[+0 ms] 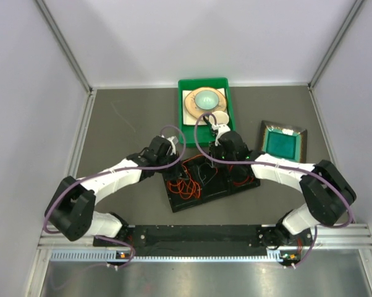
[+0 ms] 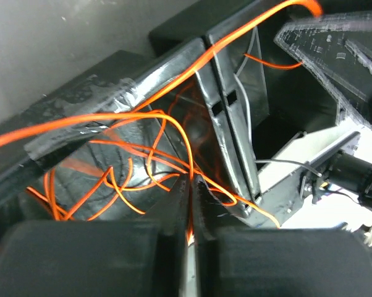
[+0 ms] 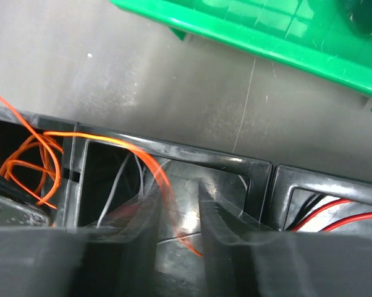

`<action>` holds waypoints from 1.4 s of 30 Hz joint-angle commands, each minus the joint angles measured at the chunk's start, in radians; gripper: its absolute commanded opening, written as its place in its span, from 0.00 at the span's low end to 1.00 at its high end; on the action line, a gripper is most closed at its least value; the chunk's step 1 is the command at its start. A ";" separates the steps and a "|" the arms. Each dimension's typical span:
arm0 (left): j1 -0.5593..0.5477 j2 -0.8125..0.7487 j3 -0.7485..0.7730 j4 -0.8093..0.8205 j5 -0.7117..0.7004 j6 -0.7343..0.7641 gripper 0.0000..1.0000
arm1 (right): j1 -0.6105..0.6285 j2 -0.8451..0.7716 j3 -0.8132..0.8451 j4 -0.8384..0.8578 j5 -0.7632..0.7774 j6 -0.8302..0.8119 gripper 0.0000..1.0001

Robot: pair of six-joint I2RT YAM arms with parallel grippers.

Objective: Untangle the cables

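A black compartmented tray holds the cables. The orange cable lies in loose loops in the left compartment, and red cable lies in the right one. My left gripper is over the tray's left part; in the left wrist view it is shut on a strand of the orange cable. My right gripper is over the middle compartment; it is open, with an orange strand running between the fingers. Pale grey wires and red wires lie to either side.
A green bin with a plate and bowl stands just behind the tray; its edge shows in the right wrist view. A square teal dish sits to the right. Metal rails border the table.
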 commanded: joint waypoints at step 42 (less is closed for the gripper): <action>0.182 -0.341 0.187 -0.280 -0.436 -0.026 0.48 | 0.229 0.084 0.096 0.159 -0.079 0.184 0.06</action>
